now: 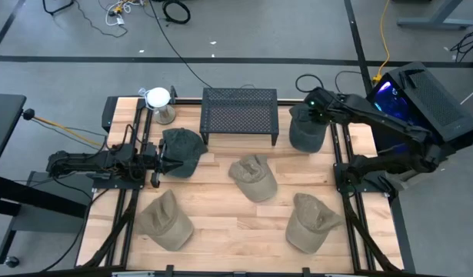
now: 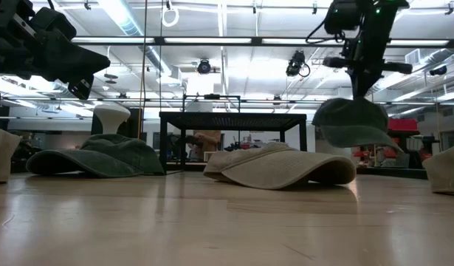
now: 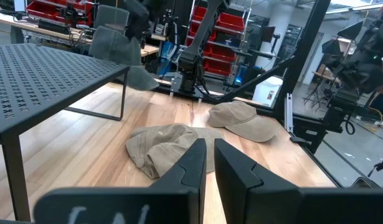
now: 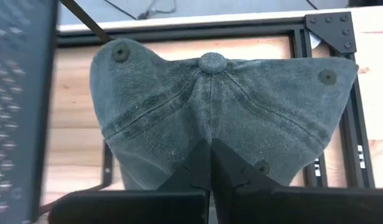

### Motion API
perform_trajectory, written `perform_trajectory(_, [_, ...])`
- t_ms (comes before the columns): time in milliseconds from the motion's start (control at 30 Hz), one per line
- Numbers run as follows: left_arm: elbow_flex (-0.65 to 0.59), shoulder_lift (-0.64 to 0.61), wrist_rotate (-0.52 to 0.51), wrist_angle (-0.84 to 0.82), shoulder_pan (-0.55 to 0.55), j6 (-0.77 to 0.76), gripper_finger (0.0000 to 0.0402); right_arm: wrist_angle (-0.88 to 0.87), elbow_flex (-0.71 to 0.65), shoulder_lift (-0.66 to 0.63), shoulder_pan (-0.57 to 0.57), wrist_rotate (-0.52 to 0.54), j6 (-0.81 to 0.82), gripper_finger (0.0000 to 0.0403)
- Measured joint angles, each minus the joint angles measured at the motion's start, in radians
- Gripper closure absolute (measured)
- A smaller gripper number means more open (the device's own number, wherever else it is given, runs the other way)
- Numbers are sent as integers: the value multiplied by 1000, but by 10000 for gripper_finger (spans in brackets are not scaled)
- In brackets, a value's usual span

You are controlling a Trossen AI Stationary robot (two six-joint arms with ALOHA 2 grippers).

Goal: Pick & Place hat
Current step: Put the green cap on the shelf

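A dark green hat [image 4: 216, 118] is held pinched in the right gripper [image 4: 210, 163], lifted off the tabletop [image 1: 221, 223]. Soft, light cloth is judged best taken at the crown. The left gripper [image 3: 207, 163] is kept narrow, empty.

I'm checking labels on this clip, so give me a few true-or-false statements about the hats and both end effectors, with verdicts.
1. The right end effector is shut on a dark green hat lifted off the table. True.
2. Three tan hats lie on the table. True.
3. A hat sits on the black mesh stand. False: its top is bare.
4. The left end effector holds a tan hat. False: it holds nothing, near a second green hat lying on the table.
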Motion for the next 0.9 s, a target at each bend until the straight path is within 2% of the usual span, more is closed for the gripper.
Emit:
perform_trajectory(333, [0,0,0,0,0,0,362,-5,172,-9,0,-2,-38,403])
perform_trajectory(567, [0,0,0,0,0,0,362,3,306,46,5,1,-47,403])
perform_trajectory(900, [0,0,0,0,0,0,362,56,432,167,98,-6,-73,403])
